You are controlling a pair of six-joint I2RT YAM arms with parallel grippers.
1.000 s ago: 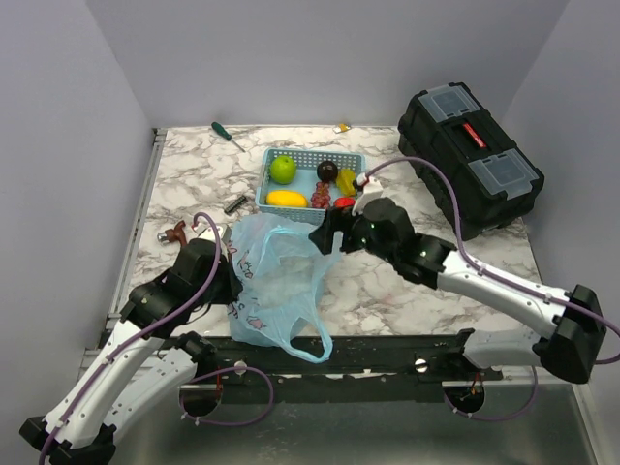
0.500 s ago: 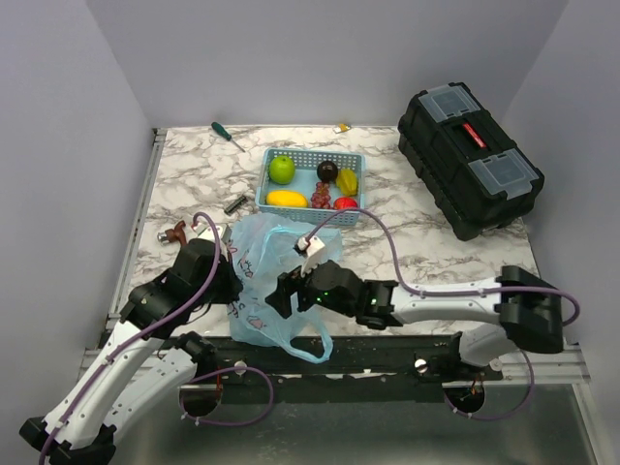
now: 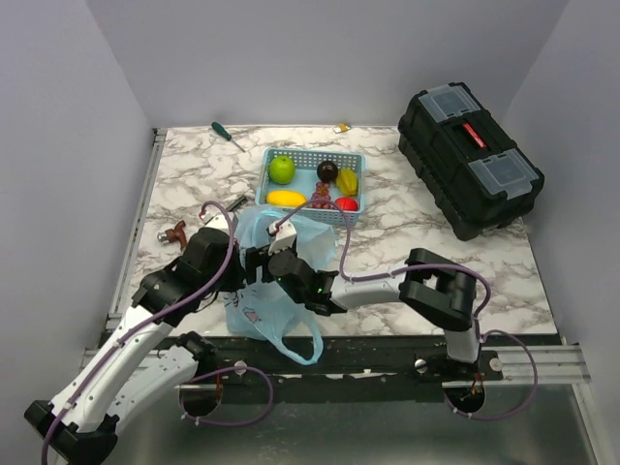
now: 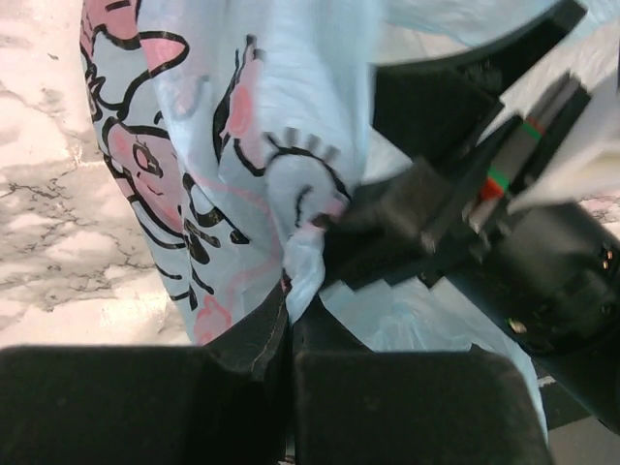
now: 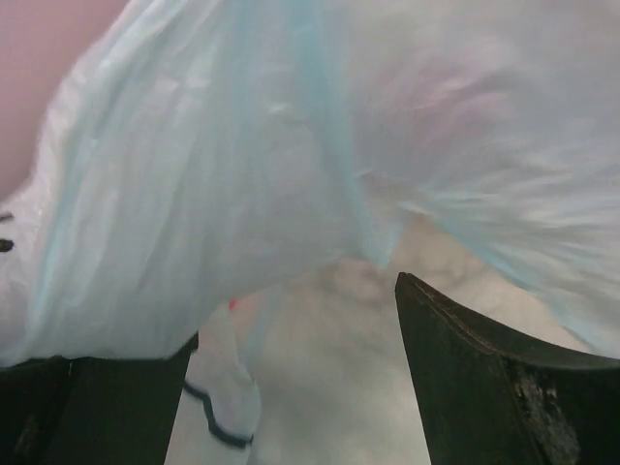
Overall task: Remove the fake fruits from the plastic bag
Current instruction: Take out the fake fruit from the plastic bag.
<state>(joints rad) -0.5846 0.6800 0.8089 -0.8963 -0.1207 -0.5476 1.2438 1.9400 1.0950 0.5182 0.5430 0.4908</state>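
Observation:
The light-blue plastic bag (image 3: 263,312) with pink cartoon print lies at the table's front left. My left gripper (image 3: 238,278) is shut on a fold of the bag (image 4: 291,276) at its edge. My right gripper (image 3: 260,260) is open, pushed into the bag's mouth right beside the left one, with bag film (image 5: 242,165) draped around its fingers (image 5: 484,378). No fruit shows inside the bag. The fake fruits, a green apple (image 3: 282,170), a yellow one (image 3: 286,198), a dark plum (image 3: 327,170), grapes (image 3: 320,197) and a red one (image 3: 345,203), lie in the blue mesh basket (image 3: 312,155).
A black toolbox (image 3: 470,160) stands at the back right. A green-handled screwdriver (image 3: 228,134) lies at the back left. A small metal part (image 3: 235,203) and a brown object (image 3: 174,232) lie left of the bag.
My right arm has swung from beside the basket down and left, into the bag's mouth. My left gripper has shifted slightly toward the back, still holding the bag.

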